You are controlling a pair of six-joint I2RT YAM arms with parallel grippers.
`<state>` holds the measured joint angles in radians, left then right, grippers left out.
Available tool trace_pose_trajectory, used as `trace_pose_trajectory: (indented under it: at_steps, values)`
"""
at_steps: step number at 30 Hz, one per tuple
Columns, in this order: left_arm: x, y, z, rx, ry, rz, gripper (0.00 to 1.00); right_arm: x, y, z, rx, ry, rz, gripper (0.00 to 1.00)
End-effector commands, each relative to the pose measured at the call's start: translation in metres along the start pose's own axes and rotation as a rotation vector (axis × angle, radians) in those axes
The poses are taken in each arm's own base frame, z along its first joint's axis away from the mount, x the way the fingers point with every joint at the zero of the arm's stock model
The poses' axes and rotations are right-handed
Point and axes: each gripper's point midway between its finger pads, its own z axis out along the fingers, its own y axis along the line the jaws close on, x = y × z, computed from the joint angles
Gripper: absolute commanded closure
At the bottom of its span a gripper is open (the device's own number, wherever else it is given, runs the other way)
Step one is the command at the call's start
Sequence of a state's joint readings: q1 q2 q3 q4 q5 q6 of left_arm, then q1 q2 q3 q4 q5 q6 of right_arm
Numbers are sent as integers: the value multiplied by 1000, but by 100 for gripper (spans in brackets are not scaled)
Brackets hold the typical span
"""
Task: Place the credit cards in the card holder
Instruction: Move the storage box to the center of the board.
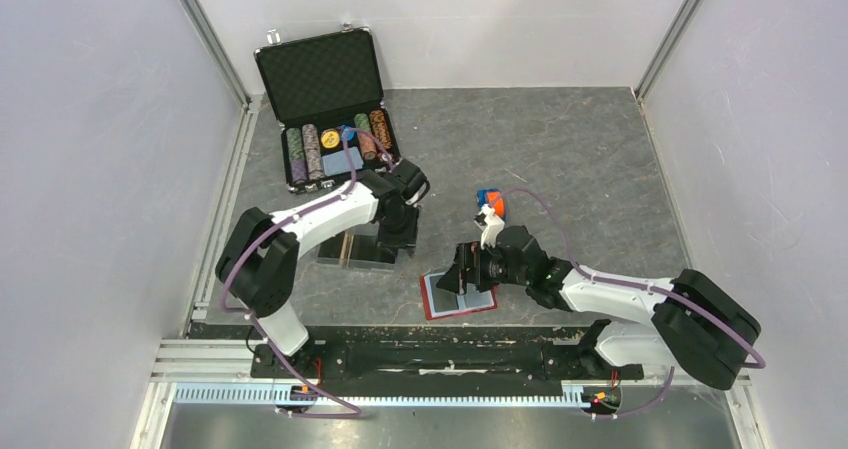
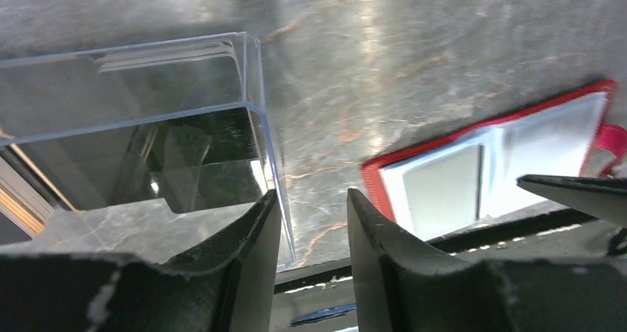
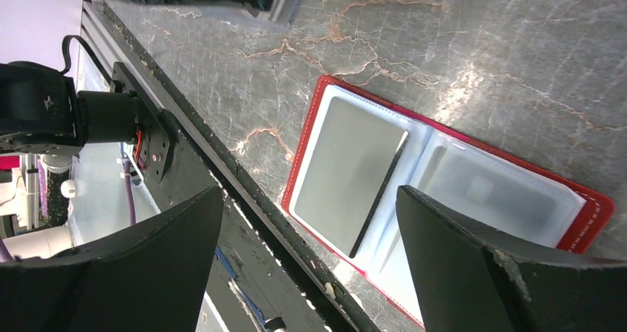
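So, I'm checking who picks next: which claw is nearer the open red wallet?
Right. The right claw hangs open directly over the red wallet; the left claw sits apart from it, beside the clear card holder.

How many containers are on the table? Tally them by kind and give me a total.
Black briefcase: 1
Red wallet: 1
Clear card holder: 1
Total: 3
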<state>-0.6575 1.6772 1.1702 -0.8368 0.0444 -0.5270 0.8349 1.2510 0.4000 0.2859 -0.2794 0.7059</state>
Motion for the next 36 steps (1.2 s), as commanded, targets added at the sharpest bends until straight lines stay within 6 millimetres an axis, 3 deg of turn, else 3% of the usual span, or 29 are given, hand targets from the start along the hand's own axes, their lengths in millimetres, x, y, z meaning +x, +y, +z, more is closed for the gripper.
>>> trace_pose_trajectory:
  at_steps: [1,7,11,16,20,26,29,32,36]
  values:
    - [-17,-53,-2,129,-50,43,56,-8,-3,-7,1,-43,-2,10]
    - [-29,-106,2,246,-42,57,55,-12,-11,-14,17,-60,-6,8]
    - [-42,-140,-7,384,-65,45,53,-15,-12,-18,16,-64,-15,6]
    - [-51,-141,-37,484,-141,64,40,-23,-4,-19,1,-64,-41,3]
    - [-55,-113,-62,612,-181,-19,39,-37,8,-14,-10,-48,-73,3]
    - [-46,-36,-80,645,-237,-156,40,-60,30,-3,-25,-40,-122,7]
    - [-35,10,-83,528,-255,-200,41,-71,40,3,-29,-40,-139,11]
    - [-23,56,-88,275,-282,-197,42,-78,44,10,-23,-37,-150,13]
    - [-9,93,-90,62,-264,-197,42,-88,55,22,-43,-36,-156,15]
